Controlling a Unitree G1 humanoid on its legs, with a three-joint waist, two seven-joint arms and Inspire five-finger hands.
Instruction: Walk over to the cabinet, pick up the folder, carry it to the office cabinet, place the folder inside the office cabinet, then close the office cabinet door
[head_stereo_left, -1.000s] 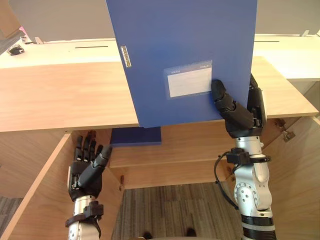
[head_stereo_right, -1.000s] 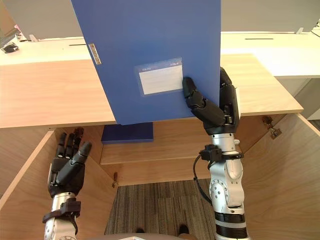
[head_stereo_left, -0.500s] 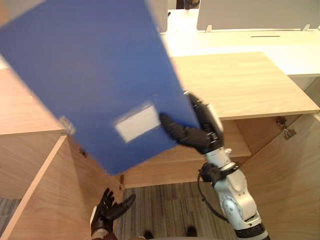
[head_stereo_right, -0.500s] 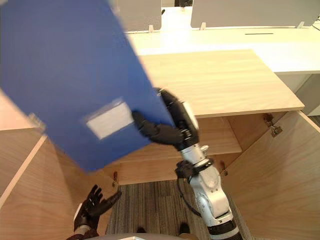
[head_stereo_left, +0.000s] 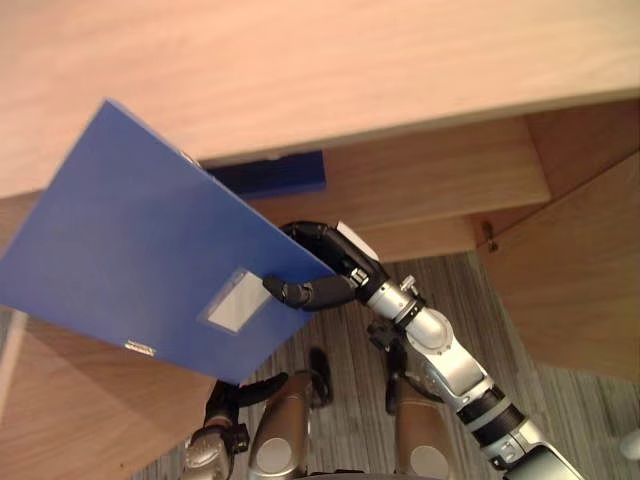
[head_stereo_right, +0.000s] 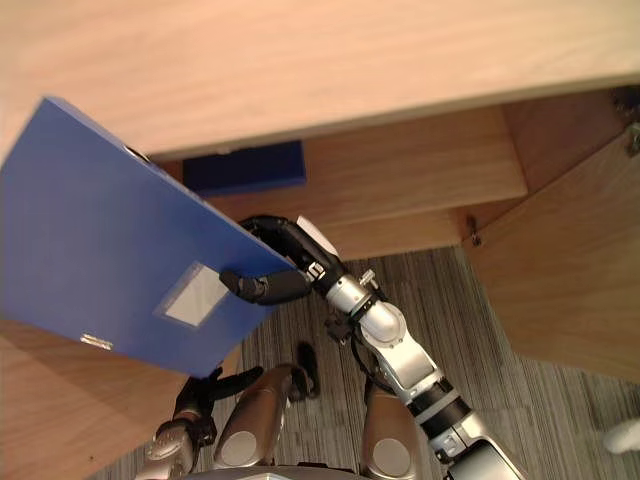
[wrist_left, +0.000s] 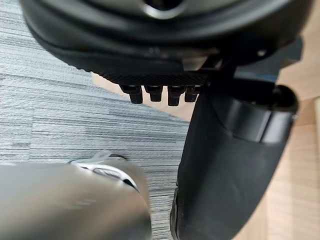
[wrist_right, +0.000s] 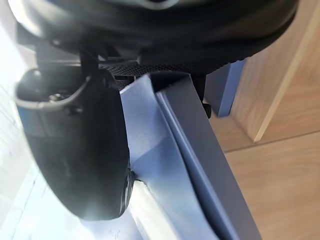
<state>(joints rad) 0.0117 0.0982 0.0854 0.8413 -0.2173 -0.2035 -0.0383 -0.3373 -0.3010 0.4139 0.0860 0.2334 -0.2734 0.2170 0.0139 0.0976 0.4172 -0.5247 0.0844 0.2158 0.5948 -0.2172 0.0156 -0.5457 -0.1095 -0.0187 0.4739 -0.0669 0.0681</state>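
The blue folder (head_stereo_left: 150, 250) with a clear label pocket hangs tilted in front of the open office cabinet, low on the left side. My right hand (head_stereo_left: 325, 270) is shut on its right edge, thumb on the labelled face and fingers behind. In the right wrist view the thumb (wrist_right: 80, 150) presses on the folder (wrist_right: 185, 165). My left hand (head_stereo_left: 235, 395) hangs low under the folder, open and apart from it, with its thumb (wrist_left: 225, 165) standing out over the carpet.
A second blue folder (head_stereo_left: 270, 175) lies on the cabinet's inner shelf (head_stereo_left: 430, 180), under the wooden top (head_stereo_left: 300, 70). One cabinet door (head_stereo_left: 580, 290) stands open at the right, the other (head_stereo_left: 60, 410) at the left. Striped grey carpet (head_stereo_left: 480, 300) lies below.
The camera has tipped downward. My right hand has swung the folder lower and further left, from above the cabinet top to in front of the opening. The left hand has dropped low.
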